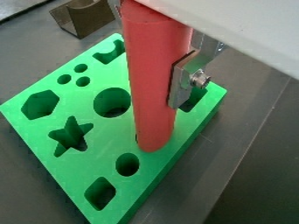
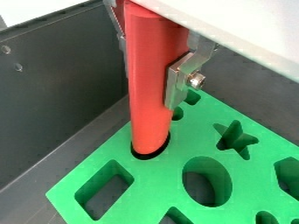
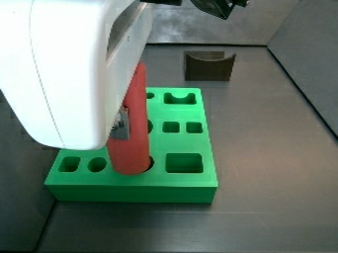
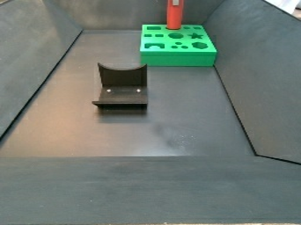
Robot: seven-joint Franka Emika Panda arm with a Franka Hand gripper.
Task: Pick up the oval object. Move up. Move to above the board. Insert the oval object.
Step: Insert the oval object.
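Note:
The oval object is a tall red peg, held upright with its lower end just above a cut-out of the board. The board is a thick green slab with star, hexagon, round and square holes. My gripper is shut on the peg's upper half, and one silver finger lies flat against its side. In a wrist view the peg is held over a hole near the board's edge. Both side views show the peg upright above the board.
The dark fixture stands on the grey floor apart from the board, and also shows behind it. Grey walls enclose the floor. My white arm housing hides the board's left part.

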